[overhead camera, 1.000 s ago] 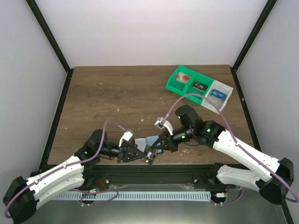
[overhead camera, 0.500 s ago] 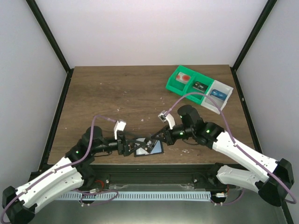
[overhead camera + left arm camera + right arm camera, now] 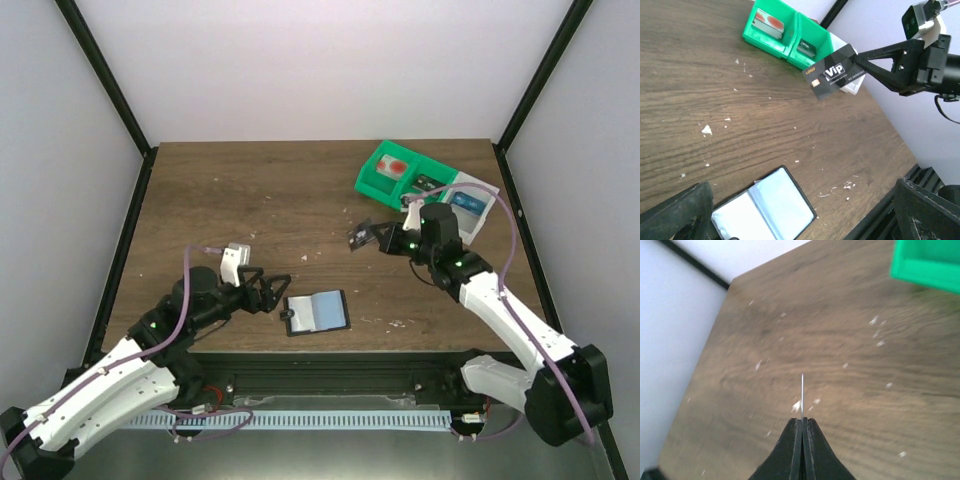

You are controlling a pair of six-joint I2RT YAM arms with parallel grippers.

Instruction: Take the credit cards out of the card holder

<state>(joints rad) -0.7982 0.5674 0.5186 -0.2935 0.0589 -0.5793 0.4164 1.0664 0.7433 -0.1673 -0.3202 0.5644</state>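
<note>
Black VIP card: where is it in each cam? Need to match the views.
Top external: black VIP card just right of centre, pinched by the right gripper.
Left wrist: upper middle, face-on, print readable.
Right wrist: edge-on, only a thin line rising from the shut fingertips.
Shared landmark: green tray.

We see bright, even light and faint, soft shadows on the table (image 3: 250, 200). The right wrist view is blurred; the left fingers (image 3: 675, 212) look unfocused.

Lab test booth: white walls (image 3: 330, 60), black frame posts (image 3: 105, 75), wooden tabletop (image 3: 250, 190).
</note>
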